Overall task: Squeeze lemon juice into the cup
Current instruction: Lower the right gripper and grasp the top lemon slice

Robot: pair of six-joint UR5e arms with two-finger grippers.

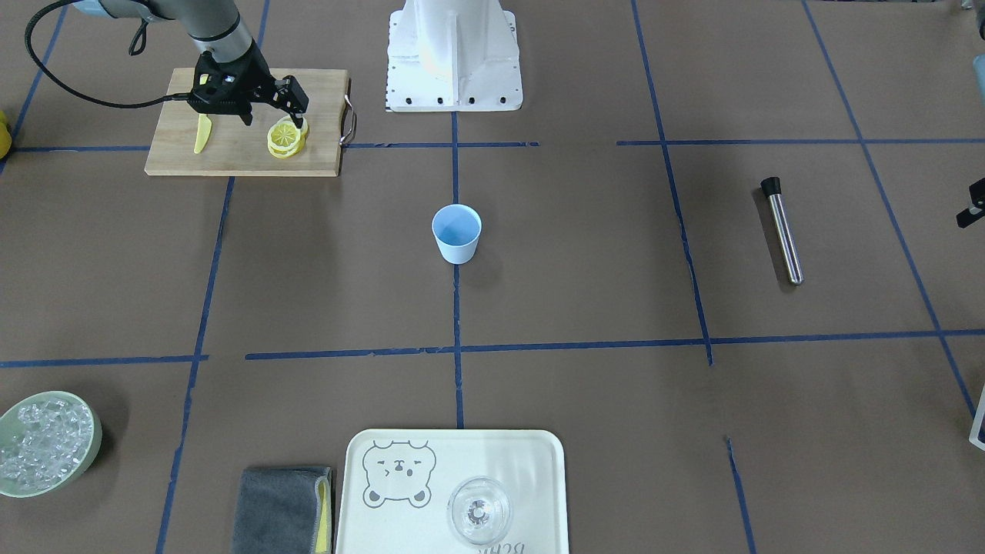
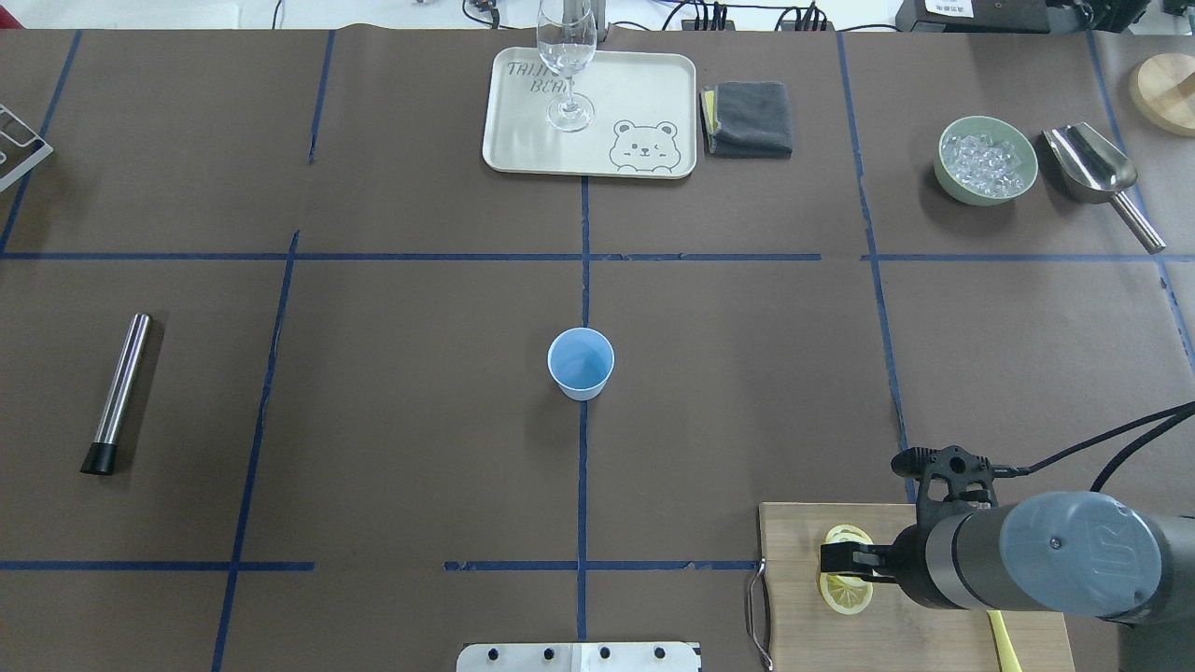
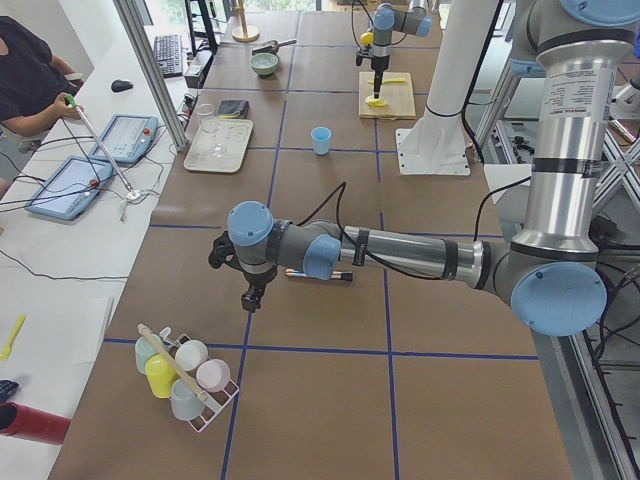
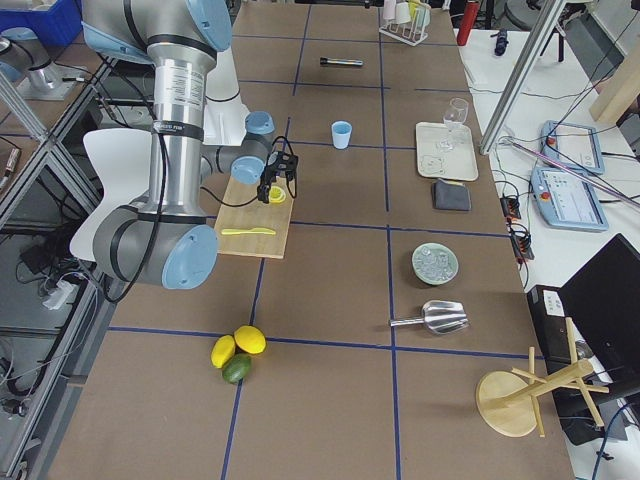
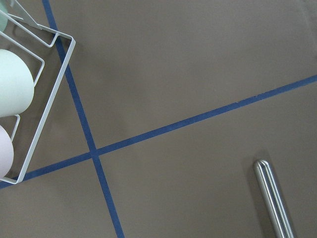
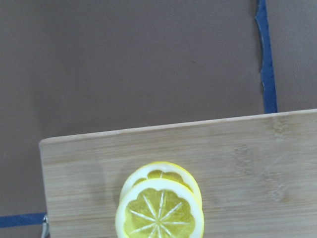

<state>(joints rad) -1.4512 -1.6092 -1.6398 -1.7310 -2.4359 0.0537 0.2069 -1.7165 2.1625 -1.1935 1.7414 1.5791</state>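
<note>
Two or three overlapping lemon slices [image 1: 283, 137] lie on a wooden cutting board [image 1: 231, 158] at the robot's right; they also show in the right wrist view [image 6: 160, 213]. My right gripper [image 1: 272, 117] hangs open just above them, one fingertip [image 2: 837, 557] over the slices. The light-blue cup [image 1: 457, 235] stands upright at the table's middle [image 2: 581, 364], well apart from the board. My left gripper [image 3: 252, 295] hovers near the table's far left end; it is open.
A yellow knife [image 1: 202, 135] lies on the board. A steel muddler [image 2: 117, 392] lies at the left. Across the table are a tray [image 1: 531, 477] with a clear glass [image 1: 479, 509], a grey cloth [image 1: 281, 508] and a bowl of ice [image 2: 988, 161].
</note>
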